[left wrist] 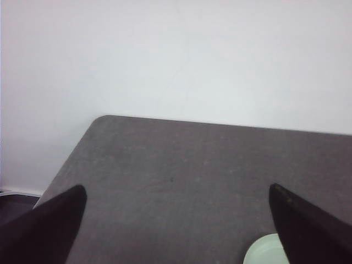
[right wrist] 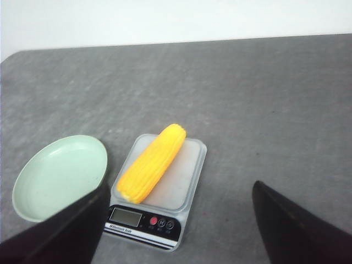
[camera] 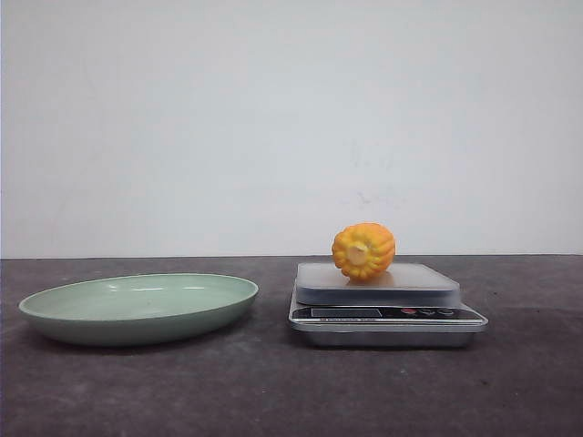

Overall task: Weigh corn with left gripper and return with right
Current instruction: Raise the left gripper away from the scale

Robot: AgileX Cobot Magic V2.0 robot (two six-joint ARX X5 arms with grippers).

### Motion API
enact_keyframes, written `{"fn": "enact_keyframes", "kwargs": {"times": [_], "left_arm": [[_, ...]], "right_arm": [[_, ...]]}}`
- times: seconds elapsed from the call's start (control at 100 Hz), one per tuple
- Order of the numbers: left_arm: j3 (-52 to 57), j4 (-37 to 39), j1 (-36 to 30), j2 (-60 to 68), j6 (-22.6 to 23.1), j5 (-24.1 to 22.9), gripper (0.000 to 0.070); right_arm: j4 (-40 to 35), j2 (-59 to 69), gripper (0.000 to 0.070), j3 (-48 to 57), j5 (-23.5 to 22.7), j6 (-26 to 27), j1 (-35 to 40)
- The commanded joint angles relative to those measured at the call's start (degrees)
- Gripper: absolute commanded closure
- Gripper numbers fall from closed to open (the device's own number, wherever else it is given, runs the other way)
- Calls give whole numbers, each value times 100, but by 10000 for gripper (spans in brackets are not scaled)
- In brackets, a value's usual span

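I see the corn [camera: 363,250] lying on the pale platform of the scale [camera: 386,314], its cut end turned toward the front camera. From the right wrist camera it shows as a long yellow cob [right wrist: 151,163] laid diagonally across the platform, one end near the scale's display and buttons, the other toward the platform's far corner. The green plate [camera: 55,310] sits just beside the scale on my robot's left side, not touching it, and holds nothing I can see. Both rest on the dark grey table [camera: 273,391], with a white wall behind the scale. The left gripper [left wrist: 176,225] hangs with its fingers wide apart over bare table, a sliver of the plate's rim [left wrist: 267,250] beside one fingertip. The right gripper [right wrist: 179,223] also stands with its fingers spread, above and in front of the scale, gripping nothing.
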Motion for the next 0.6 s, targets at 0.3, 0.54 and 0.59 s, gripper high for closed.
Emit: {"fn": "enact_keyframes", "kwargs": {"times": [0.3,0.54,0.59], "left_arm": [[-1729,-610,4,-2509,-938,-201,68],[-3416,-610,254,-3875,-1394,717,69],[-3705,-610,293,-4013,-1434,984,69]], "right_arm": [[315,754,183,90,-15,-61,400],[1106,1510,182,90,-7,79,778],[1316,1746,166,90,31,181,898]]}}
